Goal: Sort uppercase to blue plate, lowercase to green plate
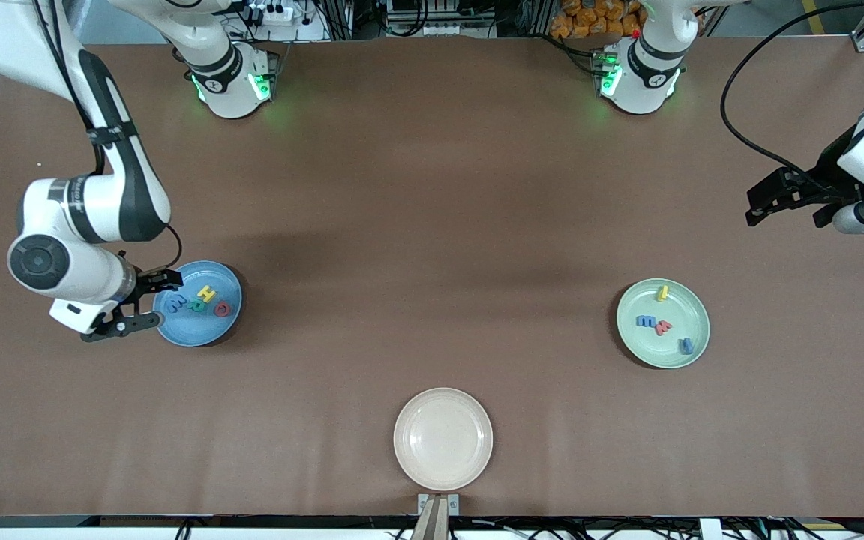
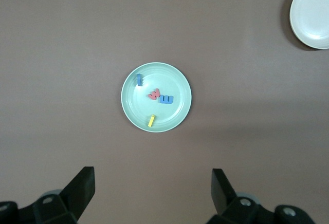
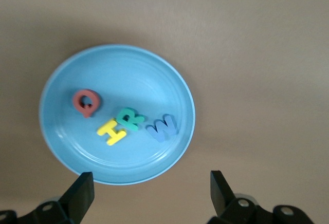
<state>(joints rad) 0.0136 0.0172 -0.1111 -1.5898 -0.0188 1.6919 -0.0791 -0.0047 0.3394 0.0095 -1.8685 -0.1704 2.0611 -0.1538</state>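
I see the right gripper (image 1: pixel 148 302) over the blue plate's (image 1: pixel 199 330) edge, jaws released and empty. In that plate lie the yellow H (image 1: pixel 206 293), red Q (image 1: pixel 223 308), green R (image 1: pixel 196 304) and blue W (image 1: pixel 176 303). The green plate (image 1: pixel 691 337) holds the four lowercase letters (image 1: pixel 655 325). The left gripper (image 1: pixel 790 201) waits over bare tabletop (image 1: pixel 432 225), jaws spread and empty.

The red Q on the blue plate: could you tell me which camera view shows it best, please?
The right wrist view: the red Q is large there, its shape plain. The front view shows it as a small red blob. The left wrist view misses it.
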